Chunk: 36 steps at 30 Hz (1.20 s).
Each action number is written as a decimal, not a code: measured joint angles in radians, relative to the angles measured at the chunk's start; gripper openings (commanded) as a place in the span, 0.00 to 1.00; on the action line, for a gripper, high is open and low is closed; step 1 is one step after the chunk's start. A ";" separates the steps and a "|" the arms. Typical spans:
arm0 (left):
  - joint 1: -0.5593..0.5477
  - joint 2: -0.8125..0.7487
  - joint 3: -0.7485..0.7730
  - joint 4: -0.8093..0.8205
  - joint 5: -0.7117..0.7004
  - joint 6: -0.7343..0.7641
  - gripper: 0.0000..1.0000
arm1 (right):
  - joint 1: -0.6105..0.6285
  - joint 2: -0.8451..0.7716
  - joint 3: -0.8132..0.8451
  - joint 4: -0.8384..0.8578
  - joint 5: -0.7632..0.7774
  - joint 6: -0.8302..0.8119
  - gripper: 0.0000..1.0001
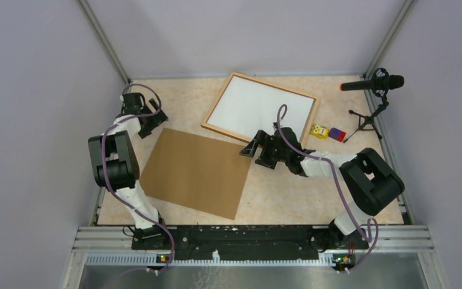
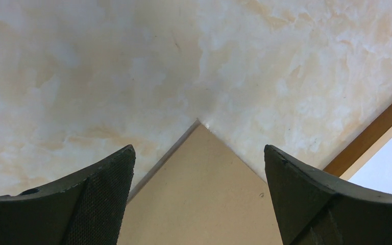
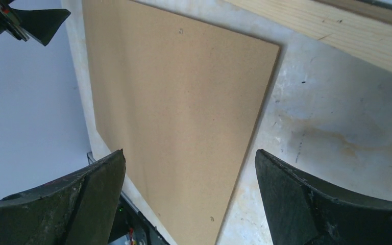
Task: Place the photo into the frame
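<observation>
Two claws, both with jaws apart and holding nothing. The left claw (image 1: 150,123) hovers low over the far corner of the brown-backed photo board (image 1: 195,171), and in its wrist view that corner sits between the open fingers. The right claw (image 1: 254,153) hangs at the gap between the board's right edge and the near rail of the frame (image 1: 218,100). The frame lies flat and angled at the far middle of the worktop (image 1: 180,102). A white sheet fills its opening. Whether it is the frame's own white backing, and whether it is fully seated, cannot be told from here. The photo is judged a stiff, flat board with a brown back. Lying outside the frame, it has its edges and corners free. The frame looks like stiff, light wood, best taken across one rail. The board looks rigid and flat, and a corner or edge is the likely hold. A microphone stand (image 1: 367,120) and two small toys (image 1: 328,132) sit to the right of the frame.
</observation>
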 measured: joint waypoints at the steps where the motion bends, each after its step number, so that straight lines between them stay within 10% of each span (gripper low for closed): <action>1: 0.000 0.016 0.009 0.003 0.014 0.011 0.99 | -0.004 0.000 0.000 0.000 0.005 0.000 0.95; 26: 0.022 0.088 0.028 0.011 0.217 0.015 0.99 | -0.015 0.194 0.120 0.077 -0.001 0.053 0.79; 36: 0.079 -0.170 -0.142 0.035 0.215 0.004 0.99 | 0.051 0.104 0.119 -0.005 0.008 0.094 0.77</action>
